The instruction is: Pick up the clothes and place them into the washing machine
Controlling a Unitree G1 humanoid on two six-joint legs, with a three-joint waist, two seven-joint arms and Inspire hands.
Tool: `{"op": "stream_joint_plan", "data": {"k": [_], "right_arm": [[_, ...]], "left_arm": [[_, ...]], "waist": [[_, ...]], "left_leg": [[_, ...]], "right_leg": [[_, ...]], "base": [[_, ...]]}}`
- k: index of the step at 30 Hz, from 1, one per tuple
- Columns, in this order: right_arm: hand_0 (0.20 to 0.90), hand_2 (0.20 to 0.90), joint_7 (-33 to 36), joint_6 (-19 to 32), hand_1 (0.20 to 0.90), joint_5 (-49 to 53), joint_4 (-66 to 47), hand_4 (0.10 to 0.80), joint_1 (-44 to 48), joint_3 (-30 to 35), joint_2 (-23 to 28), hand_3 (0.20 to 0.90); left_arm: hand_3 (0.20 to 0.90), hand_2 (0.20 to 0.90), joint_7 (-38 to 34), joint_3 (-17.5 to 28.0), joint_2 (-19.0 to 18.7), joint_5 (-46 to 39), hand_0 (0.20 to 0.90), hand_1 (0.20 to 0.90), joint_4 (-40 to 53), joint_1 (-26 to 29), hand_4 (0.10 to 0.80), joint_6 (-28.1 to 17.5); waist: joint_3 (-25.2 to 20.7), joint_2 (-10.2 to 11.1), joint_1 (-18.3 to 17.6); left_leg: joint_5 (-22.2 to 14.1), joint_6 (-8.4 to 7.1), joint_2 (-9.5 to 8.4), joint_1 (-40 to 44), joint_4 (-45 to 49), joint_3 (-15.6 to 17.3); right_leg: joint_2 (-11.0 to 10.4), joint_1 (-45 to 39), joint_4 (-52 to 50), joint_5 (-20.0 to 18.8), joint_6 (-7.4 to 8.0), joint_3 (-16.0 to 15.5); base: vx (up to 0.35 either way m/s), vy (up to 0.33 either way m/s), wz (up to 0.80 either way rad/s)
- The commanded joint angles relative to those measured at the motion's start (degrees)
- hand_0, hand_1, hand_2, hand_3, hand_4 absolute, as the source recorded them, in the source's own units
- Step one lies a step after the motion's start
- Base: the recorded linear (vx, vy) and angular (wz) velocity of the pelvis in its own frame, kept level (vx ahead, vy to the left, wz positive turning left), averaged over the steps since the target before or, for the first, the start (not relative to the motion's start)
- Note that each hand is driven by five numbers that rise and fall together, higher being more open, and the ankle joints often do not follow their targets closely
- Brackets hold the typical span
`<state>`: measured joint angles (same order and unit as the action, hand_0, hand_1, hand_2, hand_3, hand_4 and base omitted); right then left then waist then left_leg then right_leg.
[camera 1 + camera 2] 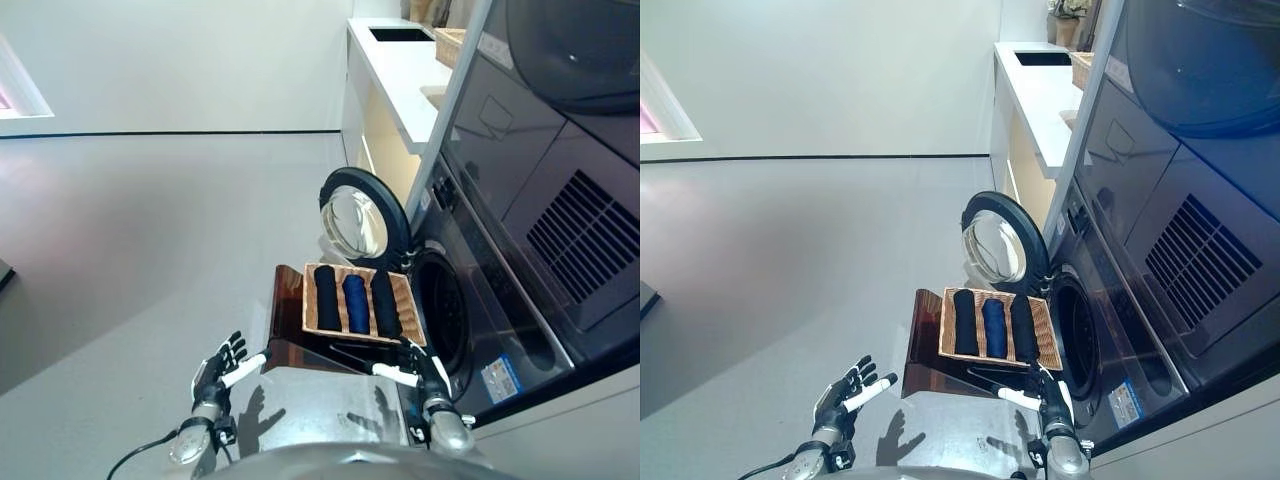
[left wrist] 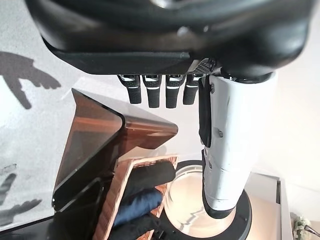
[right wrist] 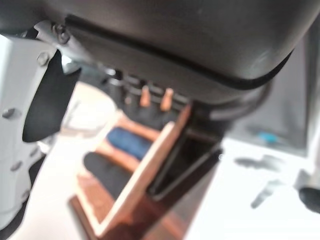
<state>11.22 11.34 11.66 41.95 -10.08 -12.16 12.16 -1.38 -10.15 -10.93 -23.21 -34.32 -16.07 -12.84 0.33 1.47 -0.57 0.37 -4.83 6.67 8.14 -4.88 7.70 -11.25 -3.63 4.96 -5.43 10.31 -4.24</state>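
Your right hand (image 1: 428, 372) and left hand (image 1: 222, 362) hang spread and empty — the three rolled dark clothes (image 1: 355, 301) lie in the shallow wicker tray (image 1: 404, 296) just beyond your right fingertips, beside the open dark front-loading washing machine (image 1: 450, 310).

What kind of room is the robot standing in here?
Most likely a home laundry room. A front-loading washing machine stands with its round door open, a wicker tray of rolled clothes sits on a brown stand before it, and a white counter runs alongside.
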Motion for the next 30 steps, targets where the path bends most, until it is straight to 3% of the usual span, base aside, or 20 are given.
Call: {"op": "stream_joint_plan", "data": {"k": [1, 11, 19, 25, 30], "right_arm": [[0.900, 0.900, 0.85, 4.39, 0.900, -1.07, -2.38, 0.800, 3.10, 1.27, 0.40, 0.900], [0.900, 0.900, 0.66, 4.38, 0.900, -0.97, -1.90, 0.800, 3.19, 1.42, 0.61, 0.900], [0.900, 0.900, 0.85, 4.81, 0.900, -0.79, -3.04, 0.800, 2.72, 3.15, 1.69, 0.900], [0.900, 0.900, 0.18, 5.21, 0.900, -0.10, -3.65, 0.800, 2.30, 3.03, 1.70, 0.900], [0.900, 0.900, -0.32, 4.88, 0.900, 0.44, -2.15, 0.800, 1.43, 3.77, 2.01, 0.900]], "left_arm": [[0.900, 0.900, 0.26, -0.40, -0.93, 1.74, 0.900, 0.900, 2.88, 4.37, 0.800, -3.59], [0.900, 0.900, 0.04, 0.58, -1.02, 1.23, 0.900, 0.900, 2.79, 4.17, 0.800, -3.45], [0.900, 0.900, 0.10, 0.87, -1.30, 0.17, 0.900, 0.900, 2.68, 5.37, 0.800, -3.43], [0.900, 0.900, -0.26, 1.23, -1.37, 0.58, 0.900, 0.900, 2.40, 5.21, 0.800, -3.37], [0.900, 0.900, -0.63, 1.21, -1.27, 0.46, 0.900, 0.900, 2.37, 6.23, 0.800, -3.79]], "waist": [[0.24, 0.58, 0.97], [0.31, 0.43, 0.87], [1.56, 0.99, 0.24], [2.39, 1.30, 0.38], [2.93, 1.60, 0.50]], "left_leg": [[0.01, -0.17, -0.59, -0.74, -0.12, -1.28], [0.09, -0.44, 0.16, 0.96, 0.34, -1.49], [0.21, -1.55, 1.35, -2.85, 4.58, -0.44], [-2.27, -1.40, 2.02, -4.15, 9.33, -1.00], [-4.13, -0.69, -0.63, -5.59, 10.87, -5.89]], "right_leg": [[1.17, -2.22, 0.04, 0.05, 0.02, -4.61], [2.06, -3.76, -0.09, 0.79, -0.67, -4.24], [1.87, -2.29, -1.41, 0.55, -1.32, -5.25], [2.55, -1.24, -0.71, -0.04, -1.72, -2.74], [2.27, -0.05, -1.04, -0.46, -1.65, -0.50]], "base": [[0.032, -0.013, -0.01], [0.026, -0.028, 0.01], [-0.032, -0.016, 0.05], [-0.022, -0.028, -0.04], [-0.001, 0.019, -0.19]]}}
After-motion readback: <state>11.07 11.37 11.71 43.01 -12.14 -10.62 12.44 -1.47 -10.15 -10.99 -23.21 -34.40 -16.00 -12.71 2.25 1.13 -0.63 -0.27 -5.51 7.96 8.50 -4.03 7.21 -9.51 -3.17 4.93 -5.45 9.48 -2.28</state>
